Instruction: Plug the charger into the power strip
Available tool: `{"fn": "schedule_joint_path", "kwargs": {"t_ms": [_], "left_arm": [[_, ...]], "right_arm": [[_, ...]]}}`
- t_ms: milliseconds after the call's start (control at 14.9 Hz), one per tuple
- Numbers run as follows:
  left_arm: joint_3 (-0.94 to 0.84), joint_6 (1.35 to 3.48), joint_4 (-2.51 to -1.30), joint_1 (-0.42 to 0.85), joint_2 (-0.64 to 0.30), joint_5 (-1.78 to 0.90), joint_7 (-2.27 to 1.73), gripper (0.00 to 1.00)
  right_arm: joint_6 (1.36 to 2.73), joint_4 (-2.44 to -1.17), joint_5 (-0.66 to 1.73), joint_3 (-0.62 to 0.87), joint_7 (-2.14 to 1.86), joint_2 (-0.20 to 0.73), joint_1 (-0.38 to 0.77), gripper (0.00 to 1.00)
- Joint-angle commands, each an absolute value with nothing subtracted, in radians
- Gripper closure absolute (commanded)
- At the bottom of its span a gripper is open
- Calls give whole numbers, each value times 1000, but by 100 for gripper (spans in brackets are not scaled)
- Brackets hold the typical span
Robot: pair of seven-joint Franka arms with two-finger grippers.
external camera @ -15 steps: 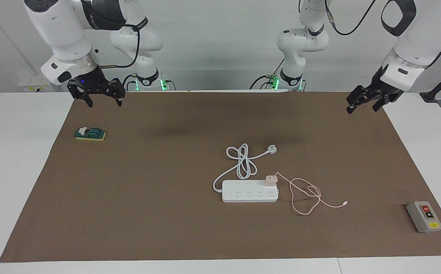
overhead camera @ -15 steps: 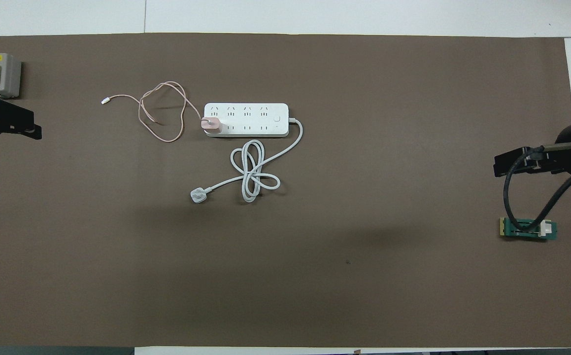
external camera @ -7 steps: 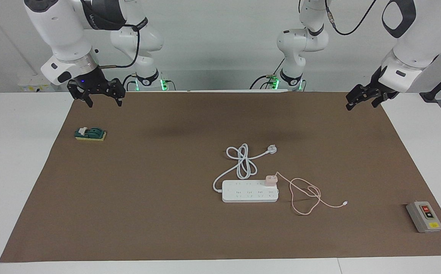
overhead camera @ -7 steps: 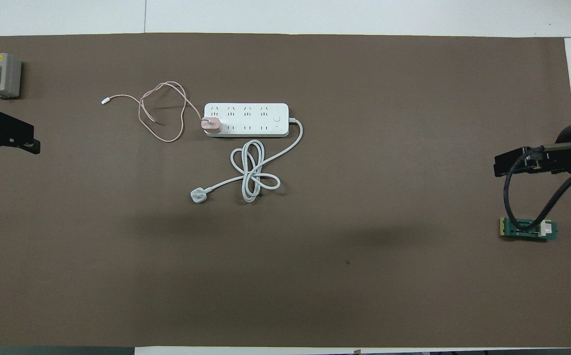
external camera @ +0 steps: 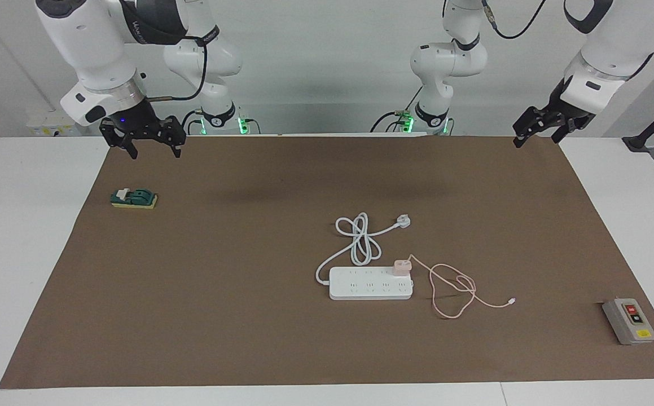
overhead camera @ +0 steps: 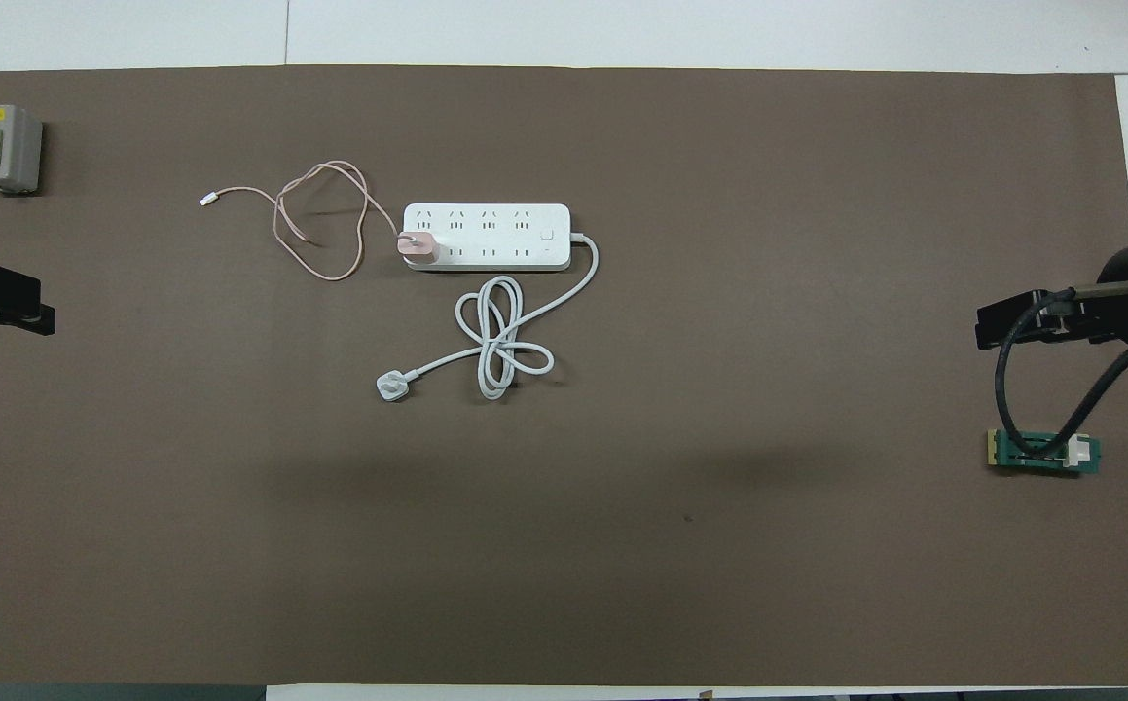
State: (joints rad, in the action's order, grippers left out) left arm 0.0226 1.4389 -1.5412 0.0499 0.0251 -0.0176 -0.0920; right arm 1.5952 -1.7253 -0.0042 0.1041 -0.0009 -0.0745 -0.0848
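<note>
The right gripper point(external camera: 153, 148) hangs with jaws apart over the mat's right side, near a green switch point(external camera: 134, 198). Mid-table, the pink charger point(external camera: 402, 267) sits plugged into the power strip point(external camera: 371, 283) at its left-arm end. The left gripper point(external camera: 536, 133) hovers empty, fingers spread.

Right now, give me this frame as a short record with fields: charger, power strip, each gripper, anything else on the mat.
charger: pink charger seated on the power strip's end socket, in the row nearer the robots; its pink cable loops loose on the mat
power strip: power strip flat on the brown mat; its white plug lies unplugged, nearer the robots
left gripper: left gripper open, empty, raised over the mat's left edge
right gripper: right gripper open, empty, raised near the green switch
other: grey button box
task status: looks done
</note>
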Motion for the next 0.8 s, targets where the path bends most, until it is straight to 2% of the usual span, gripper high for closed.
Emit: {"fn": "schedule_joint_path", "kwargs": {"t_ms": [0, 268, 737], "left_arm": [[26, 1473, -1588, 55, 61, -2, -95, 0], [18, 1471, -1559, 48, 28, -3, -98, 0], [21, 1486, -1569, 64, 21, -11, -97, 0]], "right_arm": [[1595, -1724, -14, 115, -17, -81, -103, 0], [1594, -1724, -12, 115, -15, -81, -103, 0], [1595, -1724, -12, 114, -15, -81, -106, 0]]}}
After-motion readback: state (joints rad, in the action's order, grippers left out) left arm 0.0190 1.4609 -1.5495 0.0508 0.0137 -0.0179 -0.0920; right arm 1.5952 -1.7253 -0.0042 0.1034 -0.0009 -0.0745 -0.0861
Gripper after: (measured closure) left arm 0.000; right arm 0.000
